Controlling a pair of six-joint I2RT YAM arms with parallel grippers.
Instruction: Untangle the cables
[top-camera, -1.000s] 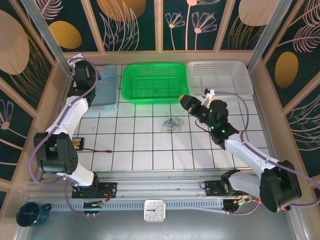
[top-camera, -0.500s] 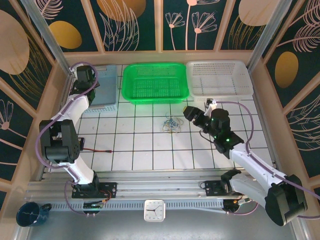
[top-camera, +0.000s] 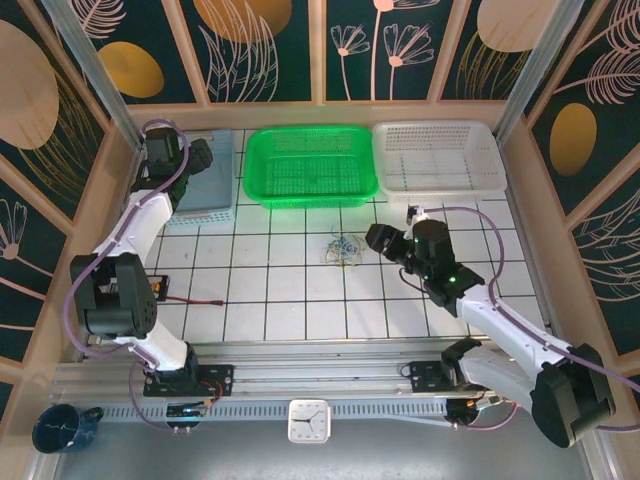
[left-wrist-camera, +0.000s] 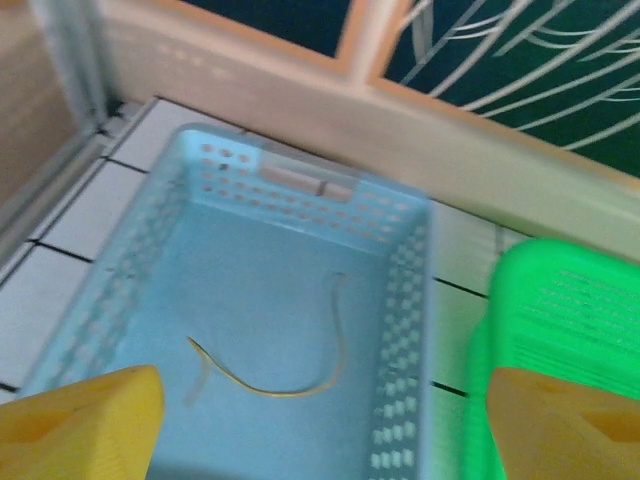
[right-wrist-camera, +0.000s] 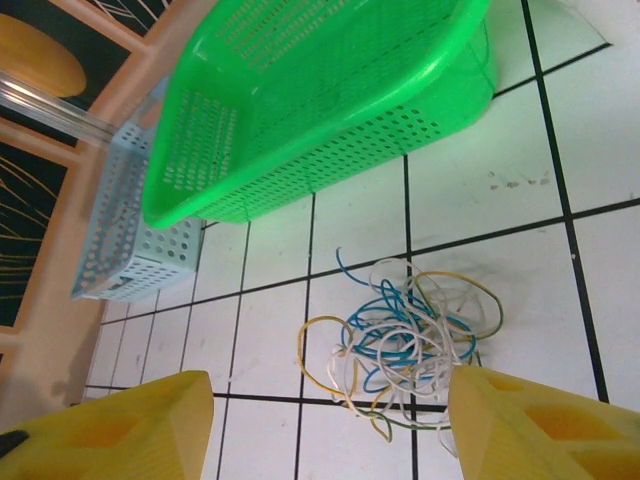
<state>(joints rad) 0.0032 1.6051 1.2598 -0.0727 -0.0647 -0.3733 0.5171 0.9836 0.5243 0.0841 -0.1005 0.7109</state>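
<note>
We're hovering the left gripper (left-wrist-camera: 320, 415), wide open and empty, over the pale blue perforated plastic basket (left-wrist-camera: 300, 195); the right gripper (right-wrist-camera: 330, 405) is gaping empty too.

Top view: bright, even light from overhead, sharp; only faint soft shadows on white tiled surface (top-camera: 300, 300). Far green basket (top-camera: 310, 165) glows, colour nr blown out. Left wrist pic: motion blur thruout, blue basket (left-wrist-camera: 290, 290) holes smeared. Right wrist pic: crisp mid-frame; right claw (right-wrist-camera: 330, 385) fingers (right-wrist-camera: 120, 430) soft, close to lens.

Blue basket (top-camera: 205, 214) stands beside green basket (top-camera: 310, 200), then white basket (top-camera: 440, 187).
</note>
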